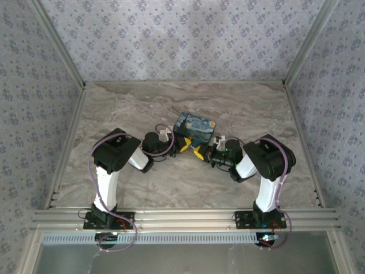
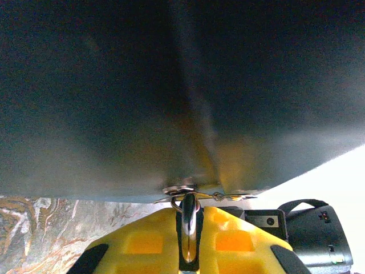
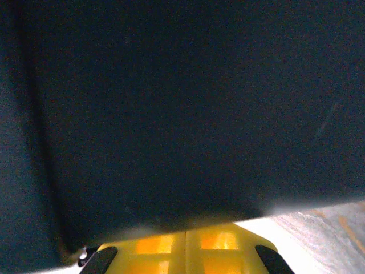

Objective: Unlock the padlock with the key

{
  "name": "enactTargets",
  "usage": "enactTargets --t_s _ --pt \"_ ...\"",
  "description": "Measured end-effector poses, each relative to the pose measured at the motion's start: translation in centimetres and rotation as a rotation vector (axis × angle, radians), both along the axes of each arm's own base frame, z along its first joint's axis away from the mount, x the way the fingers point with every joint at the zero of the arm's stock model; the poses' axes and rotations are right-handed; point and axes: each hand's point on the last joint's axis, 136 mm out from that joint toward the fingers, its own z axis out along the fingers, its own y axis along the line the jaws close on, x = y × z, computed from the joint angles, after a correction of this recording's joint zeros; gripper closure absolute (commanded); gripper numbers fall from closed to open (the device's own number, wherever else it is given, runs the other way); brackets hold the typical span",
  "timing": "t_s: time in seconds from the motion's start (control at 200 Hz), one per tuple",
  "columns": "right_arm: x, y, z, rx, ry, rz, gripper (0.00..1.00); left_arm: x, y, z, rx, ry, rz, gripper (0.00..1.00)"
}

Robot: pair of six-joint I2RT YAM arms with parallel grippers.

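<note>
Pinching what seems the padlock (image 2: 189, 228), its shackle (image 2: 181, 190) at the box's (image 1: 195, 127) near edge, the left pincer (image 1: 185, 145) is clamped. Whether the key sits in it cannot be told. The right pincer (image 1: 198, 152), jaws together, sits just beside; it should work the key gently while the left holds the padlock still.

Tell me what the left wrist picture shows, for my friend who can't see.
Two yellow fingers pinch a shiny metal piece close to a big dark box. Swirly stone table shows at bottom left, the other arm at bottom right.
</note>
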Motion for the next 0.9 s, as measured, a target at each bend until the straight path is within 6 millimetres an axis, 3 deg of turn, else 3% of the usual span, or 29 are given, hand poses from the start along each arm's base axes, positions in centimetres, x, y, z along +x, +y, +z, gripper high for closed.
enactTargets --t_s 0.3,0.899 --pt "-0.5 -0.2 1.3 -0.022 -0.035 0.0 1.0 -0.1 -0.1 0.0 -0.001 0.001 -0.008 1.0" --pt "-0.9 -0.7 -0.3 -0.082 0.02 -0.018 1.0 -0.1 -0.1 0.0 -0.001 0.001 -0.008 1.0"
